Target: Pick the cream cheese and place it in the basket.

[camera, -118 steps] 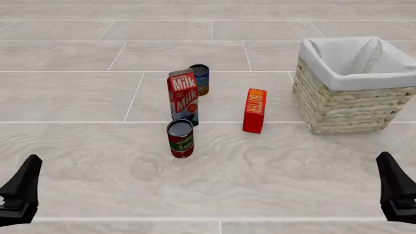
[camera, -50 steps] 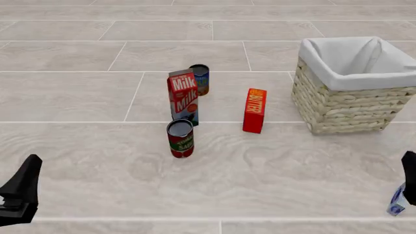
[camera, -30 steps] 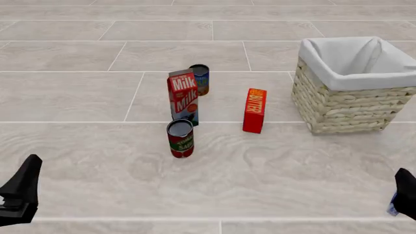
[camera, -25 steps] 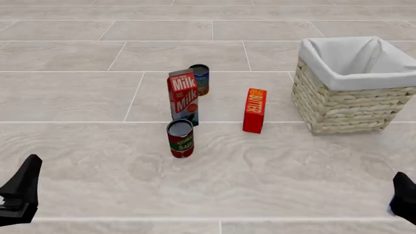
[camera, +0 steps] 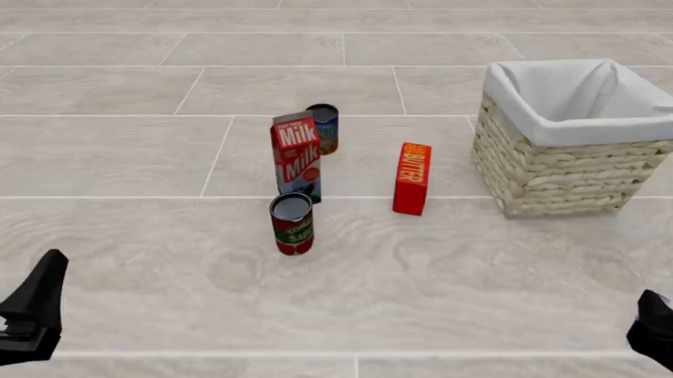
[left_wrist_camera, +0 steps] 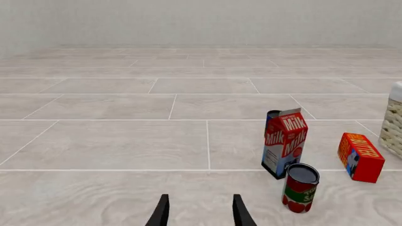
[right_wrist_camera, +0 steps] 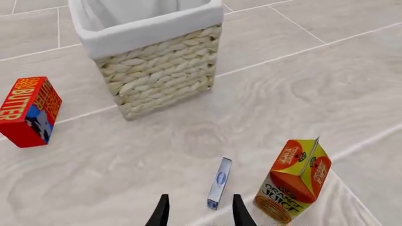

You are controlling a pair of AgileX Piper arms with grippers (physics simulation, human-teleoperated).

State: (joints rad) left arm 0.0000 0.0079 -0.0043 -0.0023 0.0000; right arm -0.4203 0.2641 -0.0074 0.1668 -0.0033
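Observation:
The cream cheese [right_wrist_camera: 219, 183] is a thin pale blue-and-white packet standing on edge on the floor, seen only in the right wrist view. My right gripper [right_wrist_camera: 199, 210] is open, and the packet sits just ahead of its fingertips, nearer one finger. In the front view the right gripper [camera: 655, 337] is at the lower right corner and hides the packet. The basket [camera: 565, 175], pale wicker with a white lining, stands at the far right, and also shows in the right wrist view [right_wrist_camera: 158, 71]. My left gripper [camera: 34, 311] is open and empty at the lower left; its open fingers show in the left wrist view [left_wrist_camera: 199, 212].
A milk carton [camera: 298, 156], a tomato sauce can [camera: 291, 224] in front of it and another can [camera: 324, 127] behind it stand mid-floor. A red Butter box [camera: 412, 178] stands between them and the basket. An orange juice carton [right_wrist_camera: 294, 181] stands close beside the cream cheese.
My right gripper has sunk toward the lower right corner of the front view and now covers the cream cheese that showed there a second ago. The left arm has not moved.

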